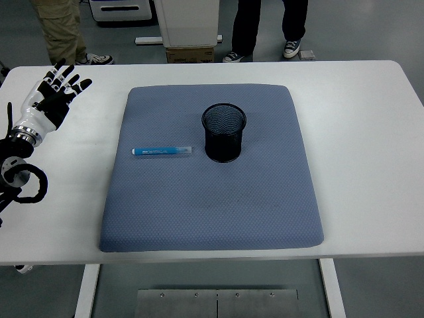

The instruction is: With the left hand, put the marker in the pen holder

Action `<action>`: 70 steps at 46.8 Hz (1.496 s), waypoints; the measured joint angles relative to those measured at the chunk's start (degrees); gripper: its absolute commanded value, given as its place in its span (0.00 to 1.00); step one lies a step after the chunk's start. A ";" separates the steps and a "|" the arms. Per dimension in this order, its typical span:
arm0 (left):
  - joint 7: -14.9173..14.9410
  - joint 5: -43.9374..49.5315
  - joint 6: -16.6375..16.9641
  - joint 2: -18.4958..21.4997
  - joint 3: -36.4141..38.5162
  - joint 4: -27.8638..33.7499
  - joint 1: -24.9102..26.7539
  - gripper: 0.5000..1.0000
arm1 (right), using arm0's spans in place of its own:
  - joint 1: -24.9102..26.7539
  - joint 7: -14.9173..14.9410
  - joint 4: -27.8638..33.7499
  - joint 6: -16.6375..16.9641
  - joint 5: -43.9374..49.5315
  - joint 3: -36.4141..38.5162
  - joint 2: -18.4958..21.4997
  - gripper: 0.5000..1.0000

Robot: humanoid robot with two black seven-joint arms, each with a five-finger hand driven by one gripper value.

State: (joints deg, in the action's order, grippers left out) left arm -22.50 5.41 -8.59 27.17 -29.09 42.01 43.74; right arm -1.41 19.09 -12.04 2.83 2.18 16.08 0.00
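Your left hand (56, 89) is up at the far left of the white worktop (371, 132), fingers spread and holding nothing — it hovers over bare surface, well clear of the blue-grey mat (212, 205) that covers the middle. The black arm behind it comes in from the left edge, with a loop of dark cable (26, 185) hanging beside the wrist.

The marker (161, 152) you are after lies flat on the mat, left of centre. It is blue, with a pale, clear-looking cap at its right end and a white tip at its left, and it runs roughly left to right. Just beside its capped end stands the pen holder (224, 132) — a black mesh cup, upright, open mouth facing up. You can see a narrow gap between marker and cup; they are near one another but not touching.

Your right hand does not show anywhere in this view.

Beyond the far edge of the worktop you can see the legs and shoes of two people (265, 30) on the grey floor, and a white cabinet (187, 23) between them.
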 measured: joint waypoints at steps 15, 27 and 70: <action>0.07 -0.07 -0.63 0.00 -0.01 -0.05 0.00 1.00 | 0.00 0.00 0.00 0.00 -0.01 0.00 0.00 1.00; -0.17 -0.78 -1.24 0.11 -1.21 -0.18 -0.29 1.00 | 0.00 0.00 0.00 0.00 0.00 0.00 0.00 1.00; 0.49 -3.68 -2.34 3.41 34.12 1.97 21.32 1.00 | 0.00 -0.03 0.00 -0.02 0.00 0.01 0.00 1.00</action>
State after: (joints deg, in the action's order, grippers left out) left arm -22.01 1.74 -10.93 30.58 5.03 43.98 65.05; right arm -1.40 19.05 -12.04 2.80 2.18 16.09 0.00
